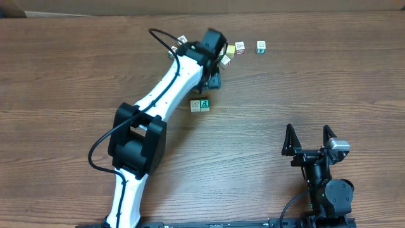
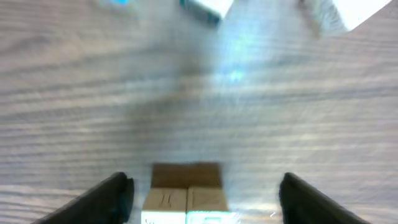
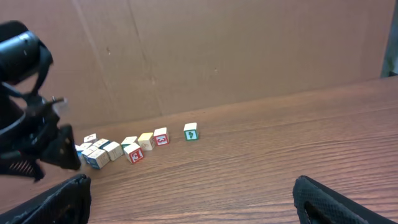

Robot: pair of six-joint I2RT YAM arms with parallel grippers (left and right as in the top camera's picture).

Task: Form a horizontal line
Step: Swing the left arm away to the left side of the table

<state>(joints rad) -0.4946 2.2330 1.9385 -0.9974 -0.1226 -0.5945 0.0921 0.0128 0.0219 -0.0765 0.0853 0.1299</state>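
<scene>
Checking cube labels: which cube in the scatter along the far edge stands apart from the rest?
The green-picture cube at the right end; it stands alone, with a clear gap between it and the red-marked cube next to it.

My left arm [image 1: 168, 88] slants from the near edge toward the far edge, blocking the middle of the table [image 1: 63, 76]; past my left gripper [image 1: 214, 77], scattered cubes [image 1: 240, 47] crowd the far edge. The two-cube row [image 1: 200, 105] lies just beside that arm, gaps either side between my spread left fingers [image 2: 112, 199]. Right of it, wood lies bare down to my wide-open right gripper [image 1: 310, 134].
</scene>
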